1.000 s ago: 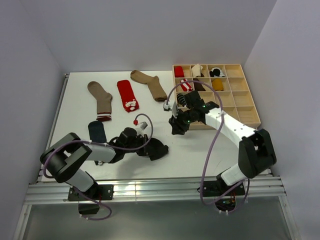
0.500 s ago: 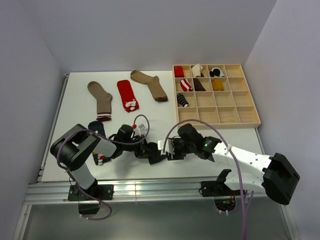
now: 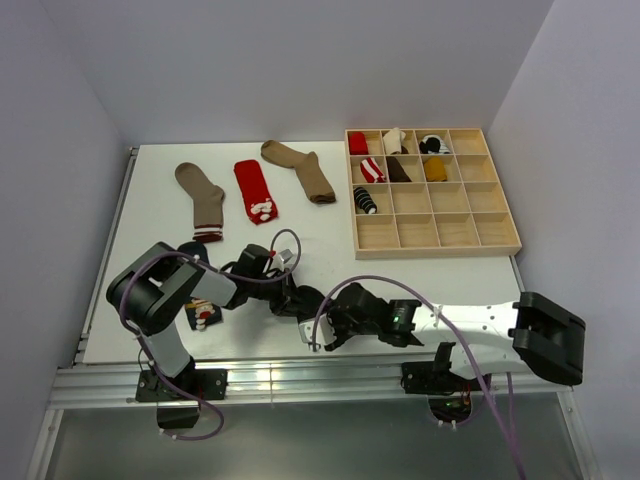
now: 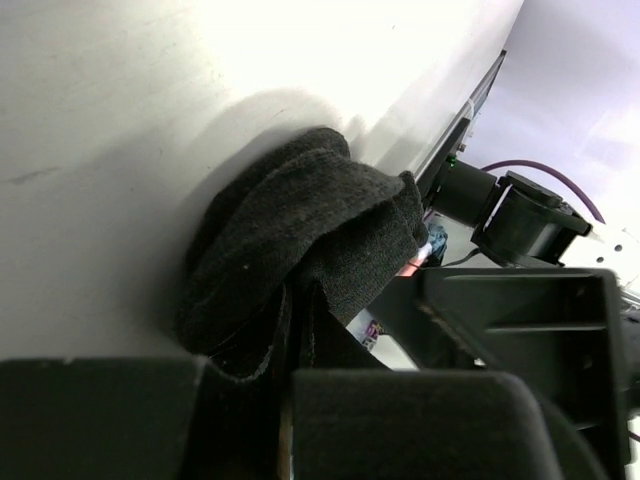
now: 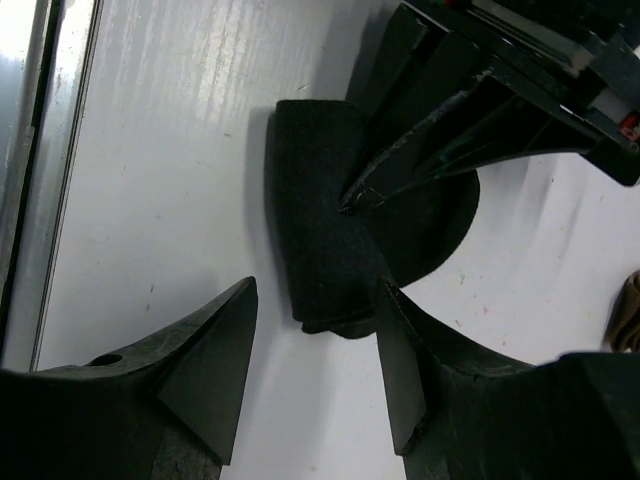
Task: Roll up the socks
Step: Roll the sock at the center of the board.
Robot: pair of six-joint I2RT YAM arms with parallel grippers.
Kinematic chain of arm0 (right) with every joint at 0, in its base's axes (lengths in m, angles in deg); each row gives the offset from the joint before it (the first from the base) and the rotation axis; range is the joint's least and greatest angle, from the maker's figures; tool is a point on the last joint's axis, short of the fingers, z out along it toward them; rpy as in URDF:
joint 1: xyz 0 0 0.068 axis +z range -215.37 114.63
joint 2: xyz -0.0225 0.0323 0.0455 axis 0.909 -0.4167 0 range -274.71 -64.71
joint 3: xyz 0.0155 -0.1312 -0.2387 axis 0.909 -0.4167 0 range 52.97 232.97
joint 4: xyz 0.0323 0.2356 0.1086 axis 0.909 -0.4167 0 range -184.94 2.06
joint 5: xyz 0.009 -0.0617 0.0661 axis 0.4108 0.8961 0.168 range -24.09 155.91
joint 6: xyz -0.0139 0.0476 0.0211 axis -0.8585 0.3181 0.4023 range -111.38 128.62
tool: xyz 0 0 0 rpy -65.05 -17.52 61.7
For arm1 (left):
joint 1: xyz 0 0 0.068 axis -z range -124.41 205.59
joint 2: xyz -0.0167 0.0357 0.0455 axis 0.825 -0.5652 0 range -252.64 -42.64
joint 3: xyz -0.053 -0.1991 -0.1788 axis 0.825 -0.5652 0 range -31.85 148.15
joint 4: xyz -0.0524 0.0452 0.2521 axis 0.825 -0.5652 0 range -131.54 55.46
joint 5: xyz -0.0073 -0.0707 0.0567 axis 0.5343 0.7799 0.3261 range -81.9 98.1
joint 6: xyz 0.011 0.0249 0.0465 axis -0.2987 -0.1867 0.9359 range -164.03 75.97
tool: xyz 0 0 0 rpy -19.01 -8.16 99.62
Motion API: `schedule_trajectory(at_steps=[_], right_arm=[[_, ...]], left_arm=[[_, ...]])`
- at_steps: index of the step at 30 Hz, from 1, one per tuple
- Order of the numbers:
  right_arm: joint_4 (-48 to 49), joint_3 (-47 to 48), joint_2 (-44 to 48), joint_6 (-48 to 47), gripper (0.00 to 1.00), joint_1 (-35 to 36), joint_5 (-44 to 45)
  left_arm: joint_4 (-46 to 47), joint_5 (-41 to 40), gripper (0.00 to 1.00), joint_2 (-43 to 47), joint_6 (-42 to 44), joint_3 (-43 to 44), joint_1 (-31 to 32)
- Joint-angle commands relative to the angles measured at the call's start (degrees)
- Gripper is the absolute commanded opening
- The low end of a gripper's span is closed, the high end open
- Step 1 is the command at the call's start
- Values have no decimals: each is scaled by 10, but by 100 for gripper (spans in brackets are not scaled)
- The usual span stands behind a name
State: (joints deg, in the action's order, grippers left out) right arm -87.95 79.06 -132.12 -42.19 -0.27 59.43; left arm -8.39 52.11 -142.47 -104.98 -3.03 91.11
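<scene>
Jaws of the left gripper (image 4: pixel 285 375) are clamped on the bunched black sock (image 5: pixel 318 235), which lies on the table (image 3: pixel 330 225) near its front edge. The right gripper (image 5: pixel 318 290) stands spread about the sock's end. The wooden tray (image 3: pixel 440 250) holds rolled socks (image 3: pixel 372 168) in its upper-left cells. Both arms lie low, reaching toward each other.

Right fingers (image 5: pixel 210 375) now astride black sock (image 5: pixel 320 240)

I work in what looks like a robotics lab cell: my left arm (image 3: pixel 165 290) and right arm (image 3: pixel 480 322) are bolted to an aluminium rail (image 3: pixel 300 381) at a white desk (image 3: pixel 330 240) boxed in by plain pale walls (image 3: pixel 300 70).
</scene>
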Motion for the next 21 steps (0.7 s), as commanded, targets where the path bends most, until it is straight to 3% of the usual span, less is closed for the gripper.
schedule_trajectory(at_steps=[1, 14, 17, 21], right_arm=[[54, -2, -21, -18, 57, 18, 38], [68, 22, -98, -34, 52, 24, 57], [53, 36, -112, -30, 45, 24, 59], [13, 58, -121, -19, 21, 23, 47]], left_arm=[[-47, -3, 0, -19, 17, 4, -5], [-61, 26, 0, -21, 41, 5, -13], [-67, 29, 0, -20, 47, 8, -13], [-90, 18, 3, -10, 57, 13, -13]])
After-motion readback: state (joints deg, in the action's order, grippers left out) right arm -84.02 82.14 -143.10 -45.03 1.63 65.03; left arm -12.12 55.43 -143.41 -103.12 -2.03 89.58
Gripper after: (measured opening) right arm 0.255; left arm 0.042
